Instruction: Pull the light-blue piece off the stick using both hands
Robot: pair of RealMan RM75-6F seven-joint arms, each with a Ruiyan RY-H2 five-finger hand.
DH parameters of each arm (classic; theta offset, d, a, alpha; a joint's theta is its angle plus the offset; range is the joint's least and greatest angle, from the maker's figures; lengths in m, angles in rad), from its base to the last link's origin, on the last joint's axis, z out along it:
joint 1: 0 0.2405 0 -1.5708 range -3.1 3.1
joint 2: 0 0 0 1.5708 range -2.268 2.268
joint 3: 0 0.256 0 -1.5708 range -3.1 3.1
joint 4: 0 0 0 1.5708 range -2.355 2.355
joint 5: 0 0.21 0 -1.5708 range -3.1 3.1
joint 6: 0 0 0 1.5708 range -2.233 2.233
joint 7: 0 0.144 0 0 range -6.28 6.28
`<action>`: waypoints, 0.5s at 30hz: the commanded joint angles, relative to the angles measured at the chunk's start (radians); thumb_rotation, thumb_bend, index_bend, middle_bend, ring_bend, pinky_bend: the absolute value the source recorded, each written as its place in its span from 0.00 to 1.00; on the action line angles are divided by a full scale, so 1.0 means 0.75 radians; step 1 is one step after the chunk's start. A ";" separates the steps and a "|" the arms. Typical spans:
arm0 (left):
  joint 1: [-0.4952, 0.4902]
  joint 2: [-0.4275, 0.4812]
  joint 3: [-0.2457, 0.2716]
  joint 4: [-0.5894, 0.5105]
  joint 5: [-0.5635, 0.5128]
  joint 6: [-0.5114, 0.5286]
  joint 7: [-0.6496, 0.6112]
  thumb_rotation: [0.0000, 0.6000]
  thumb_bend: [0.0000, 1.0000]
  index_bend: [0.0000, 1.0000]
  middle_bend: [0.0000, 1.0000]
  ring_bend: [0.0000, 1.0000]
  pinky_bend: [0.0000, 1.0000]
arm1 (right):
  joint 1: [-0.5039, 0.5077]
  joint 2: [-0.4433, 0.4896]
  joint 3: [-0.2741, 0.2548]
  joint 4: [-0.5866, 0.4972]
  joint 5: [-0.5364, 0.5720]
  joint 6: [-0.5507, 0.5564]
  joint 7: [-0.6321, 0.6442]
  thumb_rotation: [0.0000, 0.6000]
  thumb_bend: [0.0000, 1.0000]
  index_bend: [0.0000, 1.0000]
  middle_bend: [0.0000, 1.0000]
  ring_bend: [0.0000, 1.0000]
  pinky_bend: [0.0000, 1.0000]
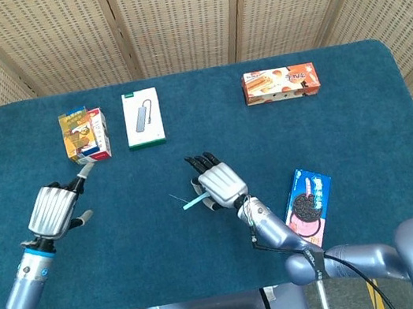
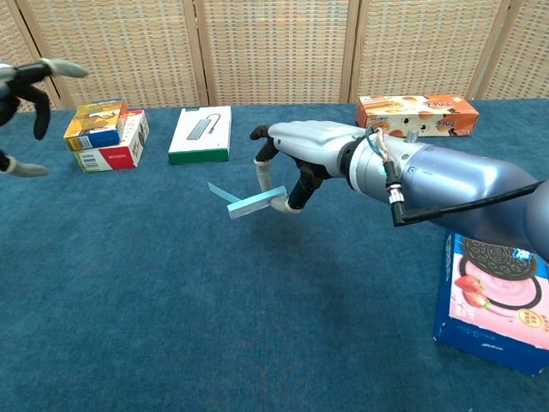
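Fingers [image 2: 296, 176] of right hand [image 2: 304, 150] pinching light-blue piece [image 2: 255, 202], off the table [image 2: 171, 300].

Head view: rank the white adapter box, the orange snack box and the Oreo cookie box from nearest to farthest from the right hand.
From the right hand:
1. Oreo cookie box, just to its right, near the front edge.
2. White adapter box, up and left, toward the back.
3. Orange snack box, back right.

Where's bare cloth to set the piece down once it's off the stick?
Widest free patch: table centre-right, bordered by the orange box, the cookie box and the right hand. The near strip between the left hand and right hand is bare too. The far-left corner is crowded by the stacked boxes and white box.
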 commanded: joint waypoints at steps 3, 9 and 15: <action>-0.098 -0.050 -0.003 0.001 0.007 -0.114 0.086 1.00 0.00 0.26 0.81 0.97 1.00 | 0.011 0.000 -0.003 -0.020 0.016 0.021 -0.032 1.00 0.44 0.54 0.02 0.00 0.00; -0.202 -0.056 0.007 -0.043 -0.031 -0.285 0.018 1.00 0.00 0.32 0.82 0.98 1.00 | 0.028 -0.011 -0.007 -0.044 0.050 0.042 -0.082 1.00 0.44 0.54 0.02 0.00 0.00; -0.282 -0.039 -0.010 -0.110 -0.082 -0.390 -0.018 1.00 0.03 0.34 0.83 0.98 1.00 | 0.046 -0.035 -0.017 -0.056 0.086 0.059 -0.129 1.00 0.44 0.54 0.02 0.00 0.00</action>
